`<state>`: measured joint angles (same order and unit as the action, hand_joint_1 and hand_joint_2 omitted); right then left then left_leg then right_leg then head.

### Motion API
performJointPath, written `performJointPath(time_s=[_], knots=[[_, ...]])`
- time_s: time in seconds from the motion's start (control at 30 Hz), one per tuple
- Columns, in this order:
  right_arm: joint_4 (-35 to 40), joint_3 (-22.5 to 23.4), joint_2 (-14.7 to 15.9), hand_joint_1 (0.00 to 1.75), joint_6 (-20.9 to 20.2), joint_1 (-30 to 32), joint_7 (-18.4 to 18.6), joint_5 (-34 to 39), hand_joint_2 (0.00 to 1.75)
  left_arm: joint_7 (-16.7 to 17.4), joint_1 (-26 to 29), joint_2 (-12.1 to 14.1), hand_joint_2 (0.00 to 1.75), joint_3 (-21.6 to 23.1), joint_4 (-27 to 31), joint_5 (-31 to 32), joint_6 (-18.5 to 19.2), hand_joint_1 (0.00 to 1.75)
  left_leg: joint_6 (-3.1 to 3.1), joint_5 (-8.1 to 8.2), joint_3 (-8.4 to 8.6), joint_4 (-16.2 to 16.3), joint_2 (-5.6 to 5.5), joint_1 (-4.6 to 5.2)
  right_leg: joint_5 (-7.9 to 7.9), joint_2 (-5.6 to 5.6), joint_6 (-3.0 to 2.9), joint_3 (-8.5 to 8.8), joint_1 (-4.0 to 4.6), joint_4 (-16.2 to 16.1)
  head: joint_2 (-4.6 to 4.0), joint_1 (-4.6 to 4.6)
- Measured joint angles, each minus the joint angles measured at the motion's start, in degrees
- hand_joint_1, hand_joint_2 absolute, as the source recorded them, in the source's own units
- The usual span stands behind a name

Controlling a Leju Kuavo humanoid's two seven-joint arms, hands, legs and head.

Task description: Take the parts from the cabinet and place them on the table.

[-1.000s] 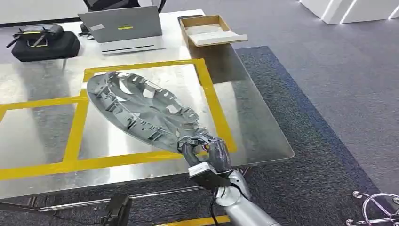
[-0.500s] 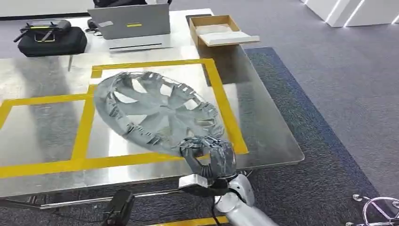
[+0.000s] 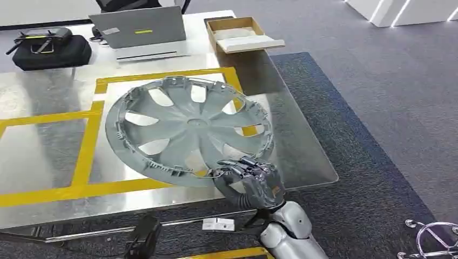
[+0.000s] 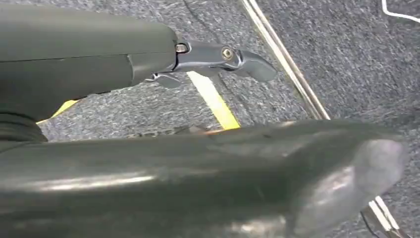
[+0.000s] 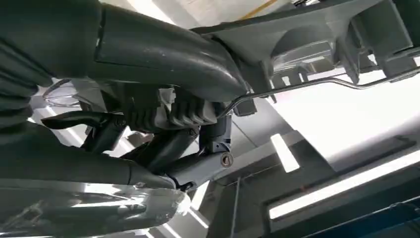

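Observation:
A grey plastic wheel cover [image 3: 189,127] with its ribbed inner side up is over the steel table [image 3: 43,145], inside the yellow tape frame [image 3: 86,148], nearly flat. My right hand [image 3: 251,183] grips its near rim at the table's front edge. In the right wrist view the fingers [image 5: 163,144] and thumb clamp the wheel cover's rim [image 5: 307,34] and its wire ring. Whether the cover rests on the table I cannot tell. My left hand [image 4: 148,163] hangs over the grey carpet with its fingers [image 4: 223,57] stretched out, holding nothing.
At the table's far end stand a grey laptop-like device [image 3: 141,32], a black case [image 3: 51,51] and an open cardboard box [image 3: 237,33]. A chrome chair base [image 3: 432,240] is on the carpet at the right. My black left hand hangs in front of the table's front edge.
The wheel cover has swung from a steep tilt to nearly flat over the taped frame, still in my right hand, which turned and dropped a little toward the table's edge.

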<state>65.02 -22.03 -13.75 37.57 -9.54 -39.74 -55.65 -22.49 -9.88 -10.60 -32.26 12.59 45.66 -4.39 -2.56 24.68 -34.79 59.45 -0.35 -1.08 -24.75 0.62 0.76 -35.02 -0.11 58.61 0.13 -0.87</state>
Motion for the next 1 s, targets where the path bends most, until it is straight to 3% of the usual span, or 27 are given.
performJointPath(time_s=[0.03,0.1,0.17,0.2,0.23,0.3,0.33,0.37,0.4,0.43,0.5,0.53,0.63,0.7,0.73,0.8,0.83,0.87,0.9,0.93,1.0], knots=[[0.13,0.20,0.00,1.75,0.00,0.01,0.00,0.15,1.75,0.00,-0.08,-0.15,0.00,0.02,0.00,-0.09,0.11,0.00,0.19,0.76,0.72,-1.96,-0.17,0.15,-0.20,0.03,0.40,-0.37,0.53,0.58,0.00,-0.11],[0.28,0.44,0.00,1.75,0.00,0.07,0.00,1.02,1.75,0.05,0.02,-0.20,0.00,0.02,0.00,-0.13,0.80,0.00,1.03,0.77,0.30,-1.50,-0.27,0.27,0.08,0.05,0.89,-0.43,0.40,0.08,0.00,-0.09],[0.35,0.46,0.00,1.75,0.00,0.07,-0.02,1.95,1.75,0.04,-0.06,-0.24,0.00,0.13,0.00,-0.15,2.12,0.00,2.11,1.92,0.64,-1.87,-0.38,0.07,-0.89,-0.07,1.71,-0.37,0.23,-0.15,0.02,-0.20],[0.35,0.48,0.02,1.75,0.00,0.05,0.00,2.45,1.75,-0.07,-0.03,-0.24,0.00,0.17,0.00,-0.17,2.34,0.00,2.61,1.96,0.98,-1.93,-0.47,-0.01,-0.95,-0.19,2.08,-0.82,0.19,0.99,0.00,0.47],[0.35,0.48,0.04,1.75,0.00,0.03,0.00,2.80,1.75,-0.09,-0.02,-0.24,0.00,0.20,0.00,-0.17,2.49,0.00,3.07,2.29,1.43,-1.93,-0.46,-0.01,-2.07,-0.23,2.34,-2.32,0.10,3.93,0.02,1.03],[0.35,0.48,0.09,1.75,0.00,0.06,0.00,3.26,1.75,-0.09,0.06,-0.28,0.00,0.24,0.00,-0.15,2.53,0.00,3.38,2.86,2.19,-1.92,-0.36,0.12,-5.38,-0.25,2.69,-8.04,-0.02,14.03,0.00,1.05],[0.33,0.52,0.13,1.75,0.00,0.19,-0.02,3.28,1.75,-0.02,0.16,-0.28,0.00,0.26,0.00,-0.15,1.99,0.00,3.21,2.11,2.65,-1.75,-0.11,0.17,-6.28,-0.25,2.74,-10.41,-0.02,17.87,0.00,1.11],[0.31,0.59,0.17,1.75,0.00,0.40,0.00,3.43,1.75,0.11,0.16,-0.28,0.00,0.26,0.00,-0.15,1.47,0.00,3.26,2.50,3.15,-1.74,-0.02,0.19,-5.88,-0.25,2.67,-11.45,-0.01,18.78,0.00,1.09],[0.20,0.59,0.17,1.75,0.00,0.51,0.00,3.80,1.75,0.13,0.12,-0.37,0.00,0.28,0.00,-0.15,1.20,0.00,3.21,2.83,3.60,-1.74,-0.21,0.19,-4.01,-0.24,2.49,-11.09,-0.01,16.96,0.00,1.11],[0.15,0.59,0.17,1.75,0.00,0.51,-0.02,4.13,1.75,0.13,0.07,-0.41,0.00,0.33,0.00,-0.15,1.09,0.00,3.12,3.26,4.11,-1.74,-0.44,0.20,-1.11,-0.24,2.28,-9.68,0.02,12.99,0.00,1.14],[0.13,0.59,0.22,1.75,0.00,0.54,0.00,4.46,1.75,-0.24,0.04,-0.57,0.00,0.52,0.00,-0.09,1.09,0.00,2.74,4.41,5.20,-1.77,-0.66,0.19,4.94,-0.23,1.52,-5.25,0.10,2.16,0.00,1.18],[0.00,0.57,0.33,1.75,0.00,0.46,-0.02,4.68,1.75,-0.33,-0.09,-0.65,0.00,0.57,0.00,-0.04,1.07,0.00,2.26,4.81,5.16,-1.69,-0.70,0.59,3.93,-0.20,1.28,-4.14,0.36,1.54,0.00,1.09],[-0.09,0.52,0.33,1.75,0.00,0.71,0.00,5.27,1.75,-0.46,-0.18,-0.74,0.00,0.59,0.00,-0.02,1.07,0.00,1.51,4.87,5.11,-2.30,-0.66,0.37,3.29,0.07,0.40,-4.36,0.54,0.87,0.00,0.79],[-0.15,0.52,0.31,1.75,0.00,0.89,0.02,5.66,1.75,-0.48,-0.40,-0.85,0.00,0.61,0.02,0.02,1.05,0.00,0.77,5.72,5.32,-1.92,-0.46,0.29,3.12,0.07,-0.13,-3.63,0.01,0.03,0.00,0.77],[-0.18,0.52,0.31,1.75,0.00,0.87,0.02,5.79,1.75,-0.48,-0.51,-0.90,0.00,0.61,0.02,0.02,1.07,0.00,0.60,6.93,4.18,0.26,-0.35,0.39,2.93,-0.01,-0.49,-3.41,-0.02,-0.13,0.02,0.46],[-0.37,0.26,0.33,1.75,0.00,0.85,-0.02,6.29,1.75,-0.48,-0.46,-0.94,0.00,0.63,0.02,0.02,1.07,0.00,0.46,11.09,-0.72,9.16,-0.35,0.38,2.65,-0.05,-0.85,-3.29,-0.05,-0.13,0.00,0.44],[-0.53,0.20,0.35,1.75,0.00,0.87,-0.02,6.47,1.75,-0.48,-0.33,-0.92,0.00,0.61,0.02,0.02,1.09,0.00,0.38,12.30,-3.15,13.17,-0.35,0.39,2.56,-0.03,-0.96,-3.24,-0.04,-0.13,0.02,0.48],[-0.72,0.17,0.37,1.75,0.00,0.97,-0.02,6.86,1.75,-0.52,-0.21,-0.92,0.00,0.63,0.02,0.04,1.11,0.00,0.24,12.13,-4.89,15.37,-0.35,0.38,2.46,0.00,-0.92,-3.17,-0.05,-0.13,0.00,0.46],[-0.88,0.07,0.39,1.75,0.00,1.18,0.00,7.34,1.75,-0.66,-0.16,-0.92,0.00,0.63,0.02,0.13,1.27,0.00,0.11,10.15,-5.18,14.55,-0.33,0.31,2.35,0.07,-0.86,-3.00,-0.09,-0.12,0.00,0.44],[-0.94,-0.05,0.42,1.75,0.00,1.34,0.00,7.67,1.75,-0.72,-0.18,-0.92,0.00,0.66,0.02,0.24,1.38,0.00,0.00,7.20,-4.29,11.47,-0.32,0.19,2.23,0.14,-0.68,-2.83,-0.20,-0.10,0.00,0.46],[-0.94,-0.42,0.42,1.75,0.00,1.36,0.00,8.24,1.75,-0.81,-0.24,-0.92,0.00,0.68,0.02,0.28,1.75,0.00,-0.32,1.64,-0.67,2.48,-0.18,-0.07,2.04,0.26,-0.12,-2.54,-0.44,0.22,0.00,0.46]])
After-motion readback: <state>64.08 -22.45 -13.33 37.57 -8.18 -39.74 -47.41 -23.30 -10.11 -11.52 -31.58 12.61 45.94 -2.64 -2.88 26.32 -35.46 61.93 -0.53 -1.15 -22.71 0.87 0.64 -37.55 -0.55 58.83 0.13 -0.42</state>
